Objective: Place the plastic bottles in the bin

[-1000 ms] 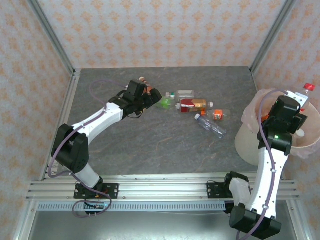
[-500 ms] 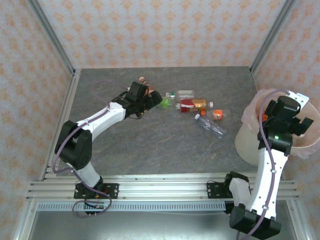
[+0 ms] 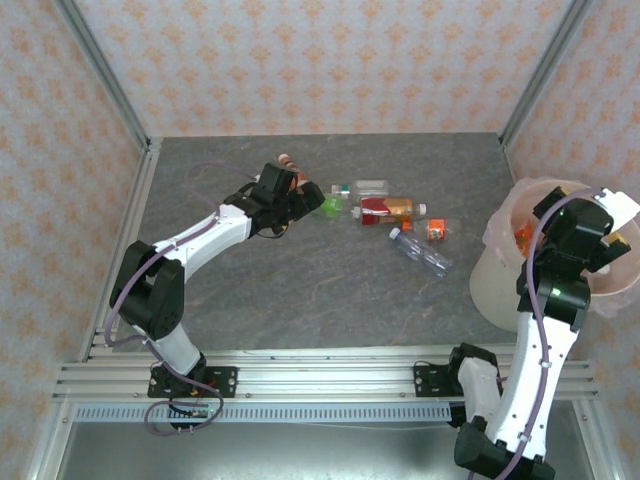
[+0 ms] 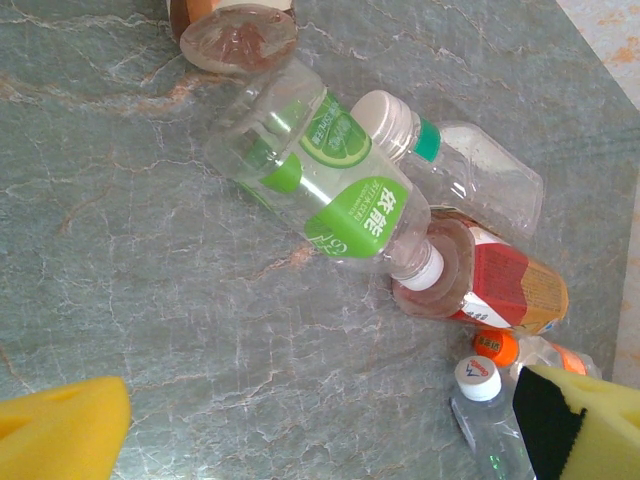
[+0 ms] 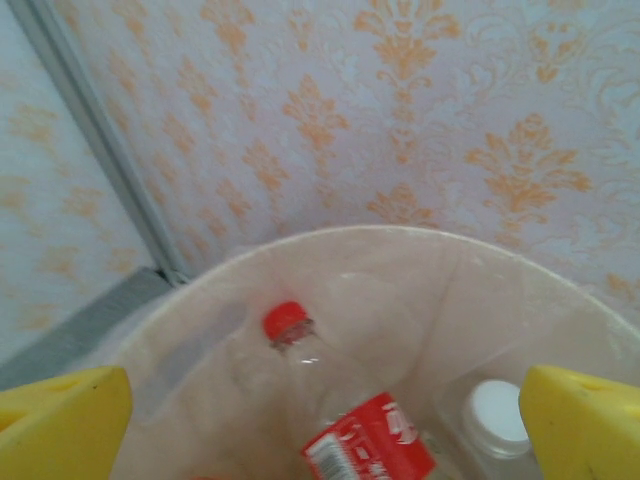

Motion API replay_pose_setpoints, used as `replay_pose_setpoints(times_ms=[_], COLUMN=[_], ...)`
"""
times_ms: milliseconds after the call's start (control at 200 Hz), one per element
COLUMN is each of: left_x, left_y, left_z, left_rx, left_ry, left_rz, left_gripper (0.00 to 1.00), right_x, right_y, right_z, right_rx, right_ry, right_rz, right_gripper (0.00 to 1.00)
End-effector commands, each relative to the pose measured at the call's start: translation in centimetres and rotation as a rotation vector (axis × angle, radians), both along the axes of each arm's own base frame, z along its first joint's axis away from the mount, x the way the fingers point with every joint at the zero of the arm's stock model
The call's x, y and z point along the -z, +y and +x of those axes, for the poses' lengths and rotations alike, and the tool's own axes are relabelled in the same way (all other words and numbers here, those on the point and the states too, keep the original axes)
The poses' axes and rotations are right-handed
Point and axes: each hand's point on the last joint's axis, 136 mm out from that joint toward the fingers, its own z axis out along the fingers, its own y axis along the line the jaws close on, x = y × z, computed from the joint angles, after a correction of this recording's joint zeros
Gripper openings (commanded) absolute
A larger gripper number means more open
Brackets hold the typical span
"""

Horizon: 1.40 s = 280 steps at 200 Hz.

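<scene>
Just below the right jaws, a bottle (image 5: pixel 345 420) lies in the bin (image 5: pixel 420 290).

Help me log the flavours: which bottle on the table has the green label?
The clear white-capped bottle lying on its side just ahead of the left gripper, cap pointing at the red-labelled bottle. No other label there is green.

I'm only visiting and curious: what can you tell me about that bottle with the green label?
The green-labelled bottle is clear plastic, seemingly empty, with a green-and-white label showing what looks like a lime slice, and a white cap. It lies on its side on the grey marbled table, cap seemingly touching the base of a red-labelled bottle, a green-collared bottle close alongside.
</scene>
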Motion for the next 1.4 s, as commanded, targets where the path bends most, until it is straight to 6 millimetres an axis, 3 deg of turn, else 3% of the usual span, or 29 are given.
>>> replay_pose_setpoints(times_ms=[0,145,310,686,956,1136,1231,1396], left_x=[-0.1,0.0,0.1,0.9,1.2,1.6,1.7,1.7], left_y=[0.8,1.3,1.8,1.4,1.8,2.1,2.2,2.5], left_z=[-0.5,-0.7,-0.7,-0.6,-1.0,-1.4,-1.5,-1.6], left_rx=[-0.009,-0.015,-0.026,-0.042,-0.057,-0.062,-0.063,-0.069], left_ry=[0.008,0.006,0.004,0.013,0.017,0.025,0.028,0.027], left_rz=[0.026,0.058,0.077,0.041,0.044,0.050,0.059,0.068], left_gripper=[1.00,1.00,1.00,1.00,1.00,1.00,1.00,1.00], right_x=[-2.4,-3.3,-4.3,-2.5,1.5,4.6,7.6,11.0], right_y=[2.3,4.4,8.7,15.6,22.0,22.8,23.9,25.1], right_z=[1.5,3.0,5.3,10.1,13.9,16.3,17.8,19.3], right_rx=[-0.137,-0.269,-0.492,-0.713,-0.844,-0.776,-0.803,-0.821], right_ry=[-0.171,-0.201,-0.235,-0.133,0.035,0.109,0.148,0.135], right_rz=[0.087,0.136,0.196,0.229,0.185,0.187,0.201,0.254], right_gripper=[0.99,0.99,0.99,0.99,0.99,0.99,0.99,0.99])
